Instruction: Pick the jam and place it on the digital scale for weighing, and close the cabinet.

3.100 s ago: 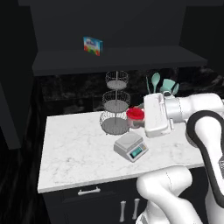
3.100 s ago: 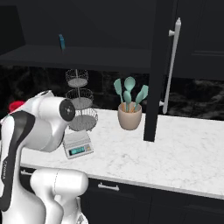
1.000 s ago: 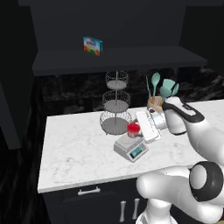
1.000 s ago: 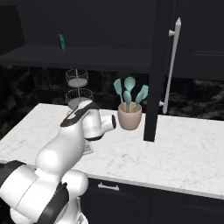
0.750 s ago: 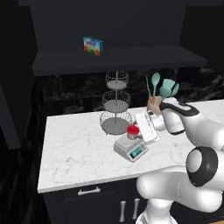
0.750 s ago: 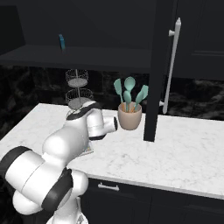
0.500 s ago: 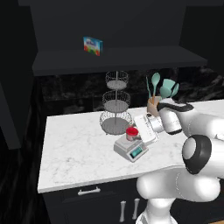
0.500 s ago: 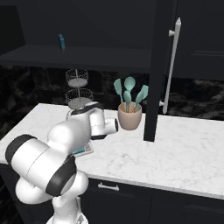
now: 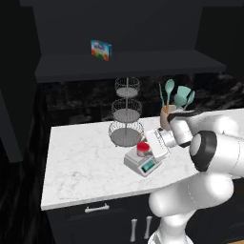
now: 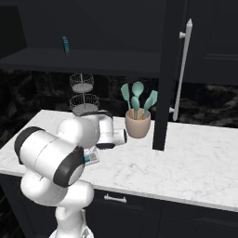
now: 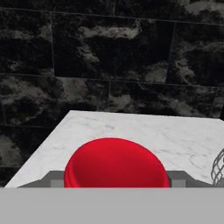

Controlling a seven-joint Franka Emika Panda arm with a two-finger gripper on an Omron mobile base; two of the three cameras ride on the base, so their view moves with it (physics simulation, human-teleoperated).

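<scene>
White marble counter (image 9: 81,157) under dark shelves, jam going on the scale.
Small squat jam jar with a red lid (image 9: 142,149) sits on the light-grey square scale (image 9: 141,163); gripper (image 9: 151,148) fingers seem to hold it. Let go gently, lift straight away.

Jam (image 9: 142,148) on digital scale (image 9: 141,163), white hand just beside it; wire stand (image 9: 126,114) behind scale.

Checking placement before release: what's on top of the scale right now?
The jam jar sits over the scale's platform, with the hand right beside it. Whether the jar's base touches the platform can't be seen; the hand view cuts off below the red lid.
</scene>
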